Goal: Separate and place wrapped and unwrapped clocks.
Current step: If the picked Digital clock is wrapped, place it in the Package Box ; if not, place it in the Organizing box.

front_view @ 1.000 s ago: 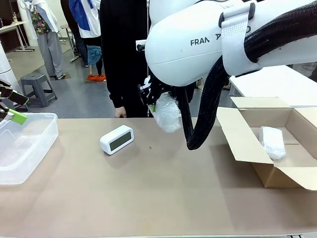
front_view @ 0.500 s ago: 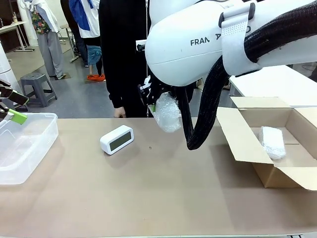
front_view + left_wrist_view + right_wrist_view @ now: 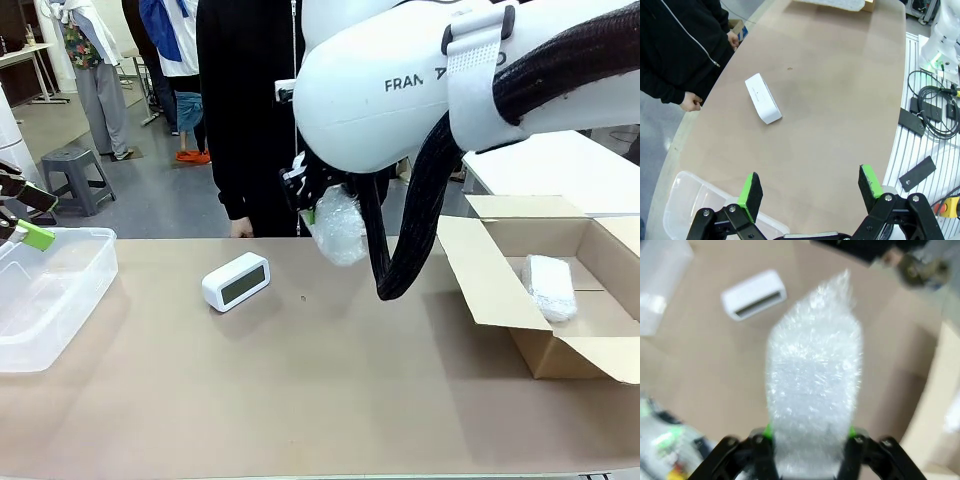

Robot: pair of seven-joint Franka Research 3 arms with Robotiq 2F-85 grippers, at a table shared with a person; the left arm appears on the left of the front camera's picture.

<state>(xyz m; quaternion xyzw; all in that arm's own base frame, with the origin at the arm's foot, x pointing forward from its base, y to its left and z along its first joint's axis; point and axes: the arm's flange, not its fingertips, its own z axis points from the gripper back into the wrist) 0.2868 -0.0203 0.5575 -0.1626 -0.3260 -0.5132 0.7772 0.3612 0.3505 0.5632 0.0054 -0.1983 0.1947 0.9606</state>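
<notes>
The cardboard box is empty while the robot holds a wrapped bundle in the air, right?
Not quite. The front view shows the cardboard box has one wrapped bundle lying in it. The right gripper does hold a second bundle in the air.

Table [image 3: 330, 400] centre & near half lie bare: a wide free lane runs from the plastic tub [image 3: 60, 290] at the left edge to the cardboard box [image 3: 560, 350] at the right. Only obstacle on that surface is the bare clock [image 3: 236, 281], left of centre, w/ open tabletop all round. Right arm [image 3: 400, 90] hangs over the far middle. Its black hose [image 3: 410, 240] droops low just left of the box flap [image 3: 478, 270], narrowing that approach. The held bundle [image 3: 338, 226] in the right gripper [image 3: 810, 435] hangs above the table. Box top is open; the boxed bundle [image 3: 551, 286] leaves floor free beside it. Person's hand [image 3: 241, 228] sits at the far edge. Left gripper [image 3: 810, 185], jaws wide, hovers by the tub.
</notes>
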